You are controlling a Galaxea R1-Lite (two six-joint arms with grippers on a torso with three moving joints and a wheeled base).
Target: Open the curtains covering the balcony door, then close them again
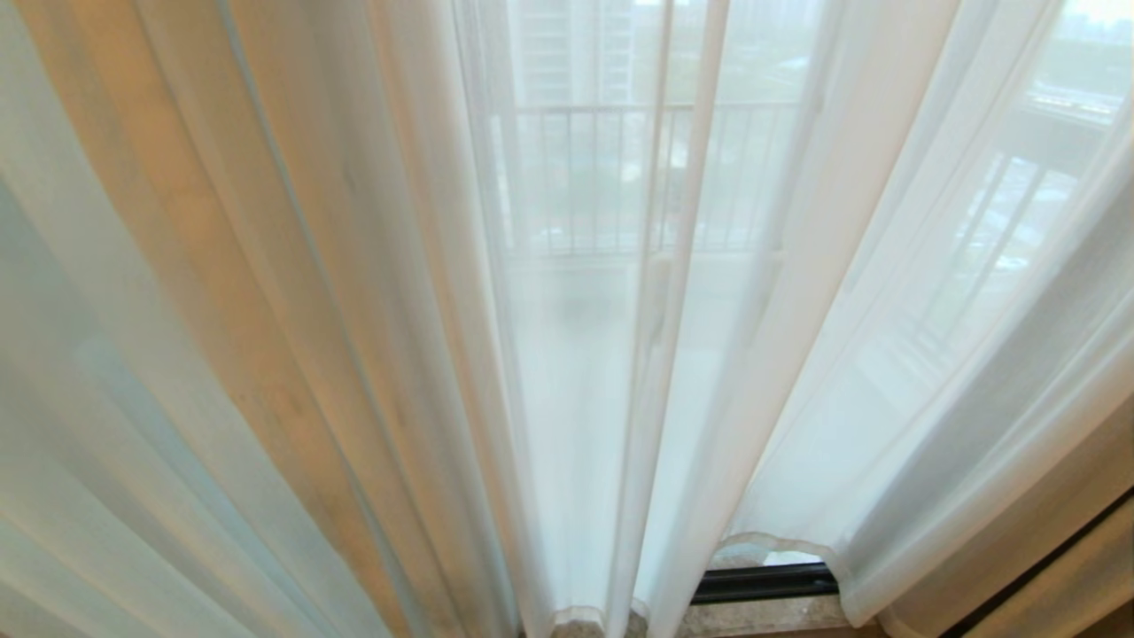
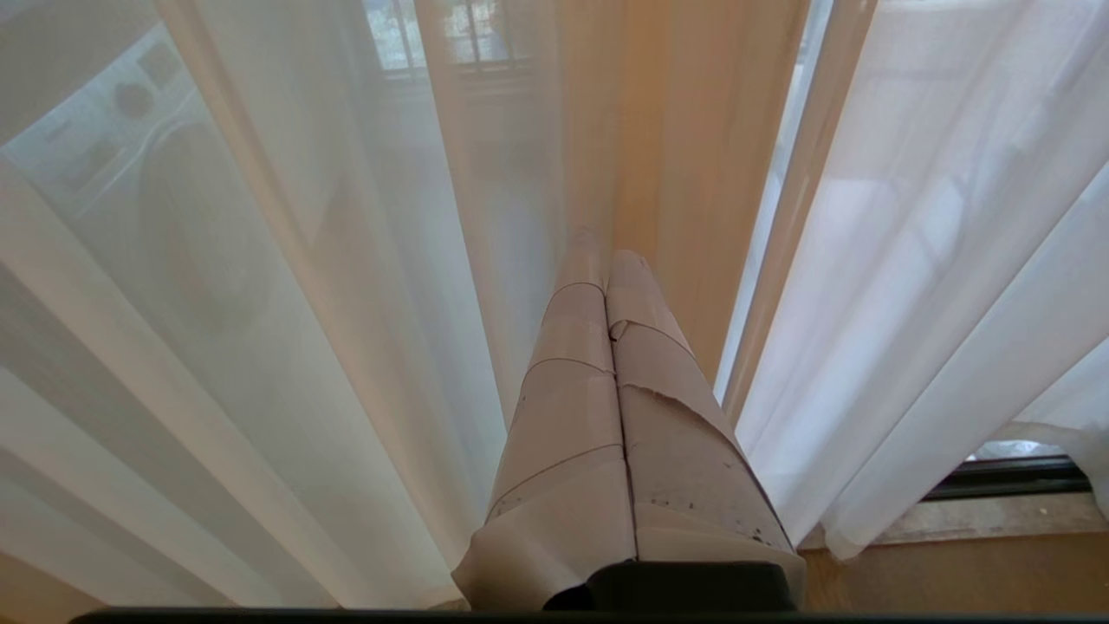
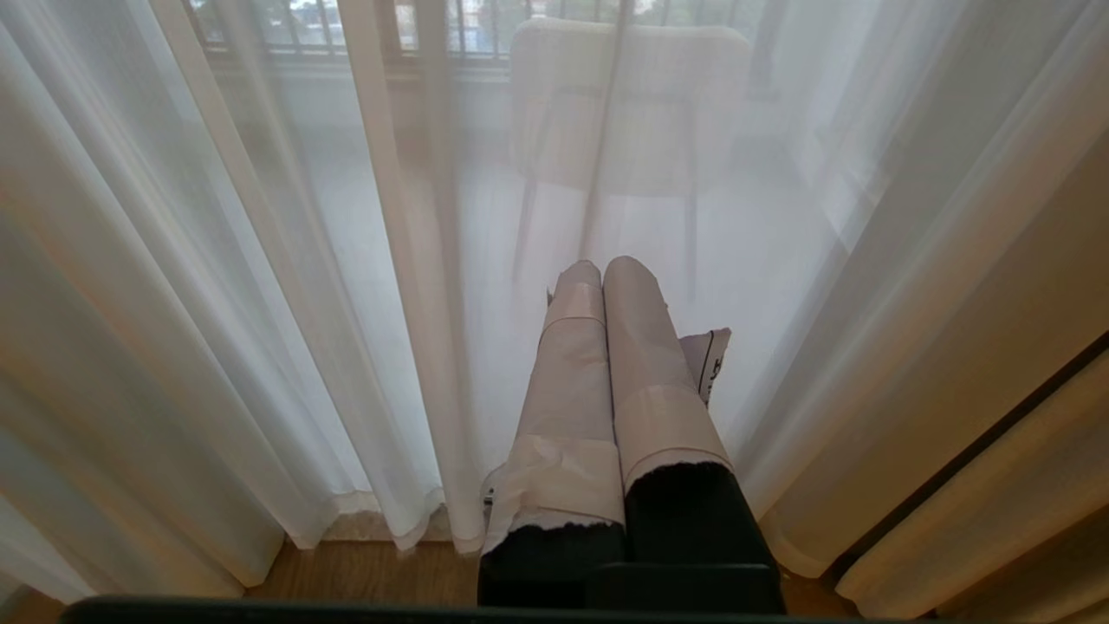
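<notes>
Head view shows the sheer white translucent floor-length curtains point(image 1: 576, 354) drawn across the balcony door point(image 1: 764, 582), whose dark metal bottom frame shows only in a small gap beneath a lifted hem at lower right. Two narrow hemmed edges meet near the middle and hang almost to the pale stone sill point(image 1: 762, 616); a black-barred balcony railing point(image 1: 620, 177) is faintly visible through the fabric. Neither arm appears in this view. Left wrist view has the left gripper point(image 2: 602, 260) pointing into the folds, its tape-wrapped fingers pressed together with nothing between them, the tips close to or touching the fabric. Right wrist view has the right gripper point(image 3: 602, 267) likewise fully closed and empty, in front of the sheer panel, with a pale chair point(image 3: 628, 104) dimly seen behind it and wooden floor point(image 3: 372, 572) below the hems.
</notes>
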